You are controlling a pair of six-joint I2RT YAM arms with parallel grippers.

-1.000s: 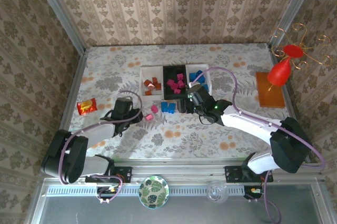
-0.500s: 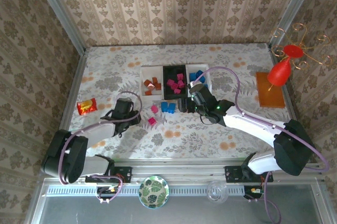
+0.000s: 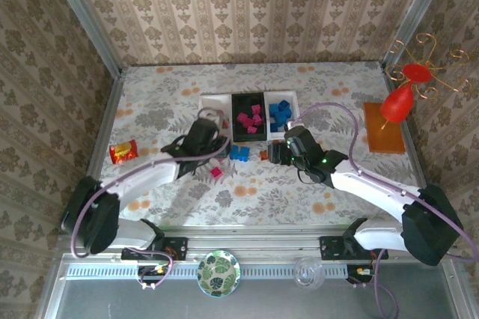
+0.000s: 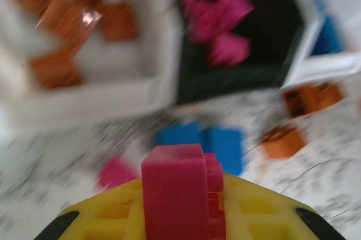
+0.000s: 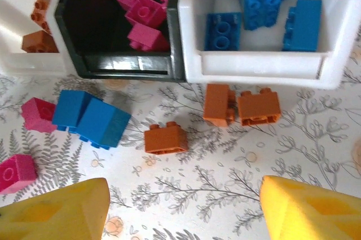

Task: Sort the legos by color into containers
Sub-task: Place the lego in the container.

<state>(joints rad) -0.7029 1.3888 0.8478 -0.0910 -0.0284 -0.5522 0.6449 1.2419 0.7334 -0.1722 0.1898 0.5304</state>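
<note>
- Left hand (image 4: 186,214): was clamped on a magenta brick (image 4: 175,183), just short of the black tray (image 4: 225,79).
- Next move, likely: carry over that tray, release.
- Right hand (image 5: 180,212): stood apart above loose orange bricks (image 5: 165,138) on the surface.

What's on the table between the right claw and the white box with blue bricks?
Three brown-orange bricks lie loose on the table between the right gripper and the white tray, as the right wrist view shows.
</note>
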